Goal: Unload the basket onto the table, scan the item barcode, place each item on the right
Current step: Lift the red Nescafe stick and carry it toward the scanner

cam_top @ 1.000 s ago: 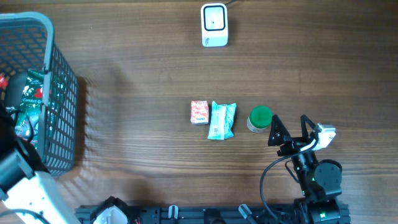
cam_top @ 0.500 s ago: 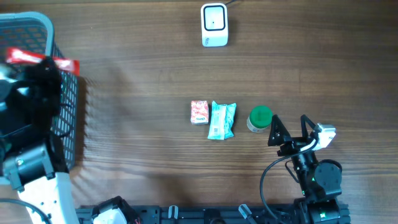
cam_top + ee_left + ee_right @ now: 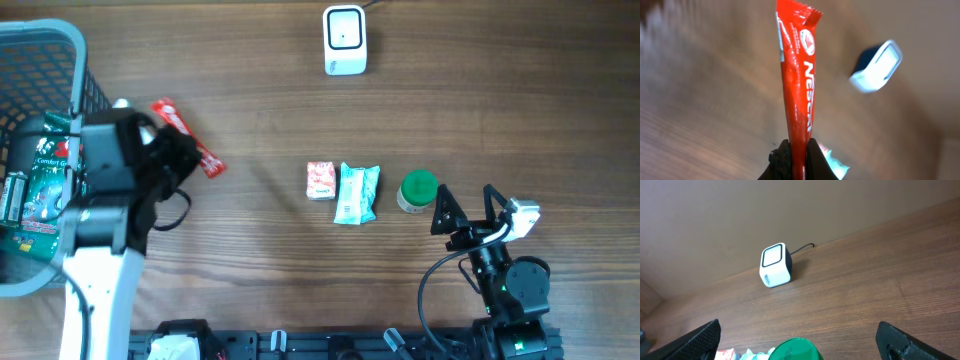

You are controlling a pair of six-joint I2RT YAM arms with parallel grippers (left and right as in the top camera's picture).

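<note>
Left wrist: left fingers (image 3: 796, 155) pinch the middle of the slim red Nescafé sachet (image 3: 797, 85) (it could swing or slip). Overhead: it hangs over the wooden worktop (image 3: 260, 250), well apart from the white box-shaped scanner (image 3: 345, 40); its barcode may face away. Right wrist: right fingers (image 3: 797, 326) gape, empty

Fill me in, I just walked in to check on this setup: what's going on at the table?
The left gripper is shut on the middle of a red Nescafe stick, holding it over the table just beside the grey basket. The white scanner stands at the far edge, and the stick is not at it yet. The right gripper sits open near a green-lidded tub, which lies in a row with a teal packet and a small red carton.
</note>
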